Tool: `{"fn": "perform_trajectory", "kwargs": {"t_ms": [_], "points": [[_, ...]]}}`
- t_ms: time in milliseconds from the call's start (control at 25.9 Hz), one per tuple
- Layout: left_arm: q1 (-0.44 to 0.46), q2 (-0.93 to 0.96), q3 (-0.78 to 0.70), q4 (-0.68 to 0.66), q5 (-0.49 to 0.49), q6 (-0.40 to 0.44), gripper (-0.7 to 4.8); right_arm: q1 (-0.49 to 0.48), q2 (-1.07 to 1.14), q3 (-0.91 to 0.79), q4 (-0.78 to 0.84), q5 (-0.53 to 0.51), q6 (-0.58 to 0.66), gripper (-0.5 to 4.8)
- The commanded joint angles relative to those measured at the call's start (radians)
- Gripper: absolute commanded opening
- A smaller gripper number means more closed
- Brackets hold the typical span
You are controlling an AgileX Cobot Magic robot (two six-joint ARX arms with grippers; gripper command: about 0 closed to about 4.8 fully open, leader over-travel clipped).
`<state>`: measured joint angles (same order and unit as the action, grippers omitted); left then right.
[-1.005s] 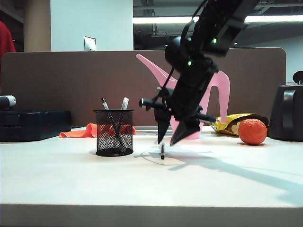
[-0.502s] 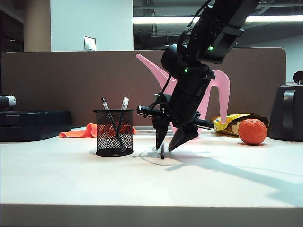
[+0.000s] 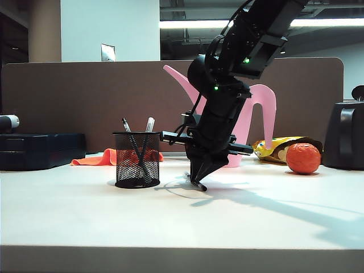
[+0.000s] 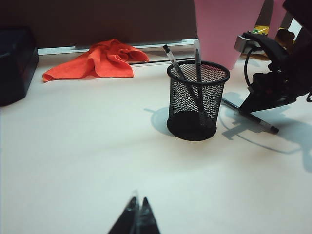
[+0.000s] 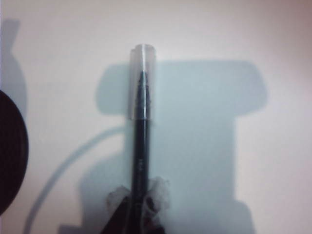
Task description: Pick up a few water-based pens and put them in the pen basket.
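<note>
The pen basket (image 3: 137, 166), a black mesh cup, stands left of centre with two water-based pens (image 3: 149, 126) leaning inside. A third pen (image 3: 197, 183) lies on the table just to its right. My right gripper (image 3: 200, 176) points down at the table and is shut on this pen. In the right wrist view the dark barrel with its clear cap (image 5: 142, 112) runs out from between the jaws of the right gripper (image 5: 139, 212). The left wrist view shows the basket (image 4: 198, 102), the gripped pen (image 4: 261, 123), and my left gripper (image 4: 138, 207) shut and empty, well short of the basket.
A pink watering can (image 3: 259, 108) stands behind the right arm. An orange ball (image 3: 303, 157) and a yellow bag (image 3: 272, 149) lie at the right, beside a black appliance (image 3: 345, 136). An orange cloth (image 4: 100, 61) and a dark case (image 3: 40, 149) are at the back left.
The right gripper has sunk to the table and closed from open onto the lying pen, whose near end has swung a little. The left gripper has not moved.
</note>
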<state>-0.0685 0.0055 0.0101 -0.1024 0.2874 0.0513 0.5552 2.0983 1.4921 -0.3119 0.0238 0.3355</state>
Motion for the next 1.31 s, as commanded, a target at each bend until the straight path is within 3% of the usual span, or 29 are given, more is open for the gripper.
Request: {"fn": "perform_trajectory", "kwargs": {"t_ms": [39, 387, 773, 1314], "points": [[0.001, 0.001, 0.002, 0.006, 0.002, -0.003, -0.04, -0.008, -0.009, -0.006, -0.054, 0.009, 0.0, -0.09], [0.001, 0.001, 0.002, 0.006, 0.001, -0.003, -0.04, -0.044, -0.138, -0.006, 0.069, -0.042, -0.01, -0.09], [0.001, 0.001, 0.002, 0.006, 0.001, -0.003, -0.04, -0.035, -0.194, -0.007, 0.529, -0.418, -0.048, -0.09], [0.001, 0.001, 0.002, 0.006, 0.002, -0.003, -0.04, 0.004, -0.057, -0.007, 0.757, -0.496, -0.048, -0.09]]}}
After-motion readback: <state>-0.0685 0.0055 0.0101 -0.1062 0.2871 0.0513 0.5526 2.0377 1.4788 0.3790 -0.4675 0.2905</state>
